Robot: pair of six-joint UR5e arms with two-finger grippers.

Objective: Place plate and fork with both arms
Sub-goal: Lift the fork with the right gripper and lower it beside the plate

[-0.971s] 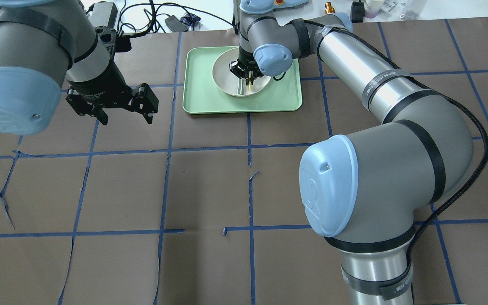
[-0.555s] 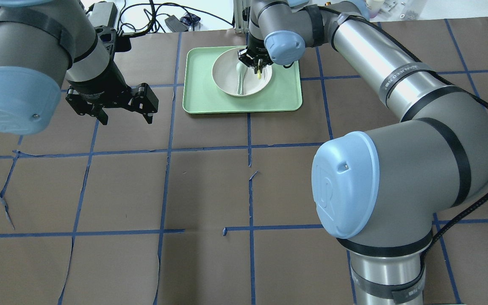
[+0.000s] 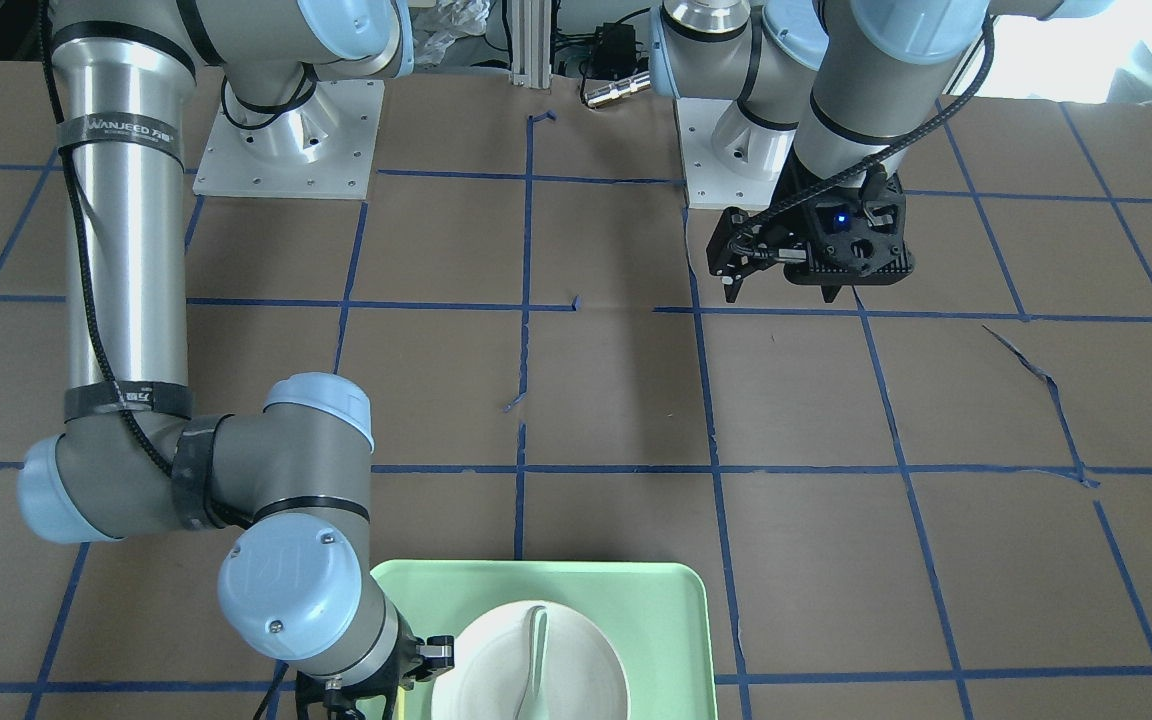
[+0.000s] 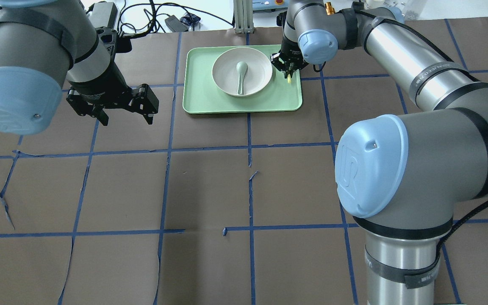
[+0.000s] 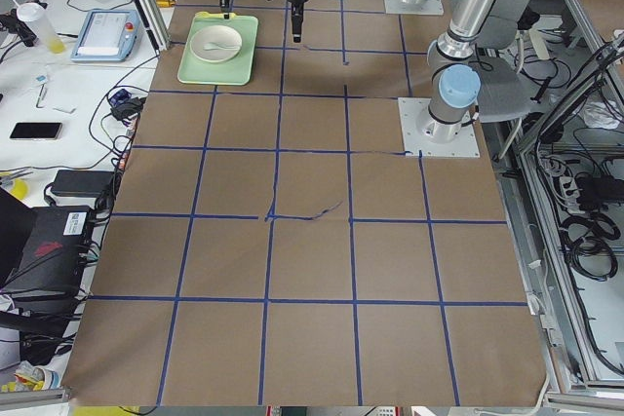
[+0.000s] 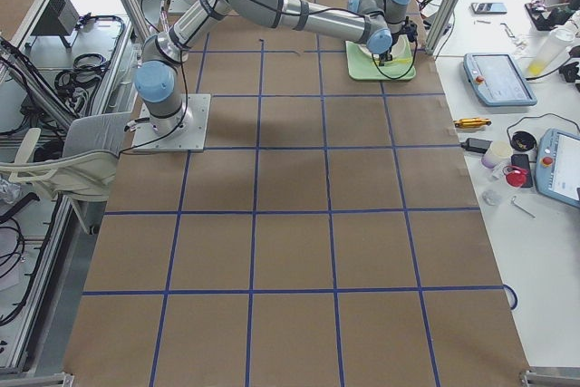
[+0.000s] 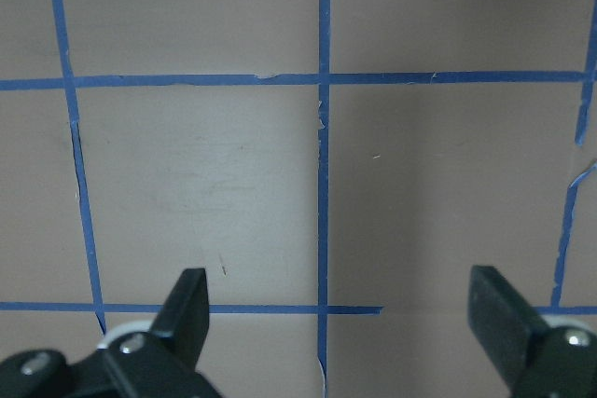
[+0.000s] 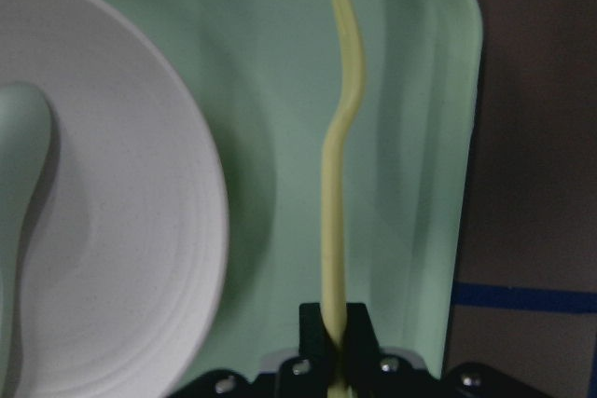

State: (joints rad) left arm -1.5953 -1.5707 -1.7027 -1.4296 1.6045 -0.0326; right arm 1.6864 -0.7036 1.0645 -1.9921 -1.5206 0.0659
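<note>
The off-white plate (image 4: 227,72) sits in the mint-green tray (image 4: 201,99) at the table's far side. My right gripper (image 4: 288,67) is shut on the yellow fork (image 4: 289,79) and holds it lifted over the tray's right edge, beside the plate. In the right wrist view the fork (image 8: 340,137) hangs from the shut jaws (image 8: 338,328) over the tray's floor (image 8: 410,90), right of the plate (image 8: 121,249). My left gripper (image 4: 126,114) is open and empty, over bare table left of the tray; its fingers (image 7: 187,309) are spread wide.
A pale grey-green spoon (image 4: 241,76) lies in the plate, also in the front view (image 3: 536,655). Brown paper with blue tape lines (image 4: 250,190) covers the table. Cables and small devices (image 4: 176,21) lie beyond the far edge.
My right gripper has carried the fork from over the plate to the right, to the tray's right edge. The spoon is uncovered. The left arm has not moved.
</note>
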